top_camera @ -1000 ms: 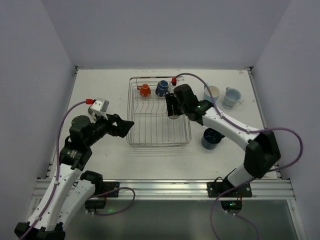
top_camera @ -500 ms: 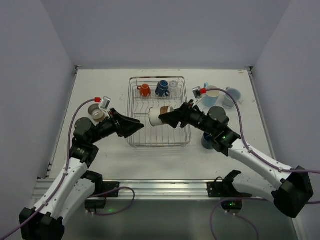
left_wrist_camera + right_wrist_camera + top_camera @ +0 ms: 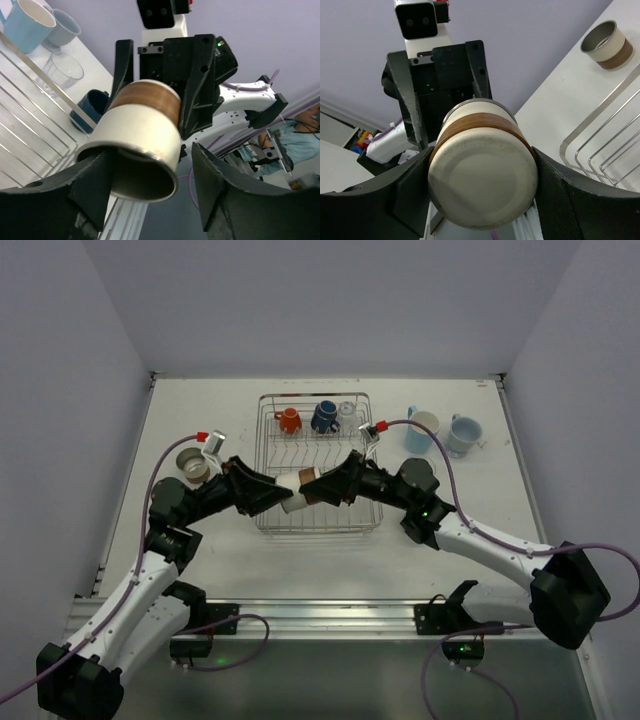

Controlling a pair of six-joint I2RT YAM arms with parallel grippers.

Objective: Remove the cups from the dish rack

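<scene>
The right gripper has its jaws pinching the tumbler by its brown end, above the rack. The left gripper has its jaws spread around the rim.

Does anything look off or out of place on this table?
Only one thing stands out: the cream-and-brown tumbler lies sideways in mid-air above the silver wire dish rack, clamped at its base by the right gripper, with the open left gripper around its rim. Nothing looks spilled or broken.

dark blue mug partly behind tumbler
</scene>
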